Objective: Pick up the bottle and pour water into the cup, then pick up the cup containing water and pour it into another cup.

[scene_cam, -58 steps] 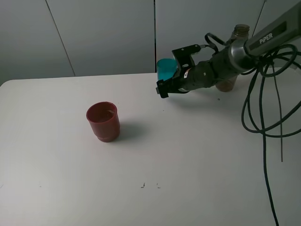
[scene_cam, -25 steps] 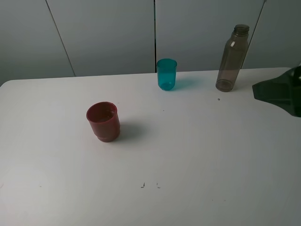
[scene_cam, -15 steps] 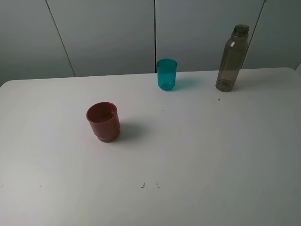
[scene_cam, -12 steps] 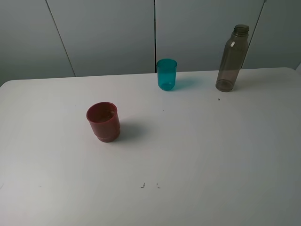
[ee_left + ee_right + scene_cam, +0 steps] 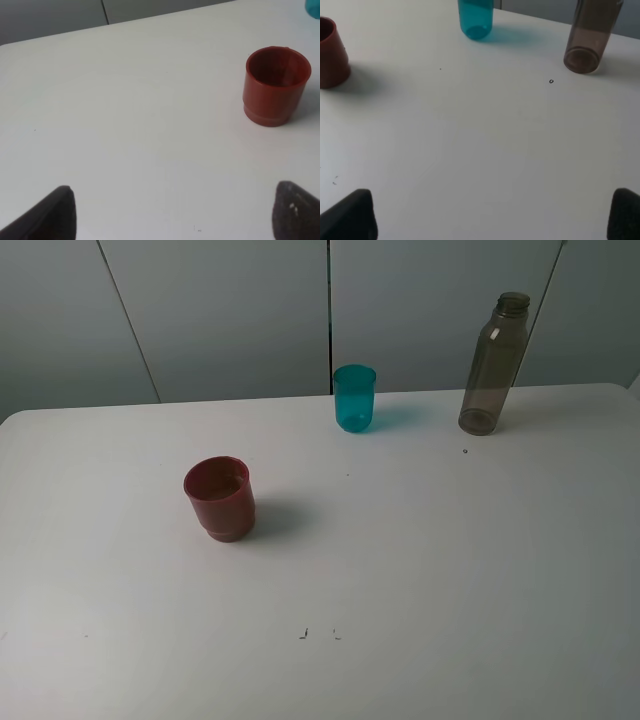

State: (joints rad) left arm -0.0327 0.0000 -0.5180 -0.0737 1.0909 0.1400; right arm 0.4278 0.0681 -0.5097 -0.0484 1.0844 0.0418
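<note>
From the high camera I see the white table with all three task items standing upright and apart from each other. The bottle, smoky grey-brown and uncapped, stands at the far right near the back edge. The cup, teal and translucent, stands near the back edge around the middle, well left of the bottle. Another cup, dark red with a stepped base, sits nearer to me and left of centre, throwing a shadow to its right; I cannot tell from here whether any of them hold water. No arm shows in the high view. On my left wrist feed the left gripper shows only two dark tips at the frame's corners, fingers spread wide apart with bare table between them and the red cup ahead. My right wrist feed shows the right gripper likewise, fingers fully apart, holding nothing, facing the teal cup and bottle. Small dark specks mark the table.
</note>
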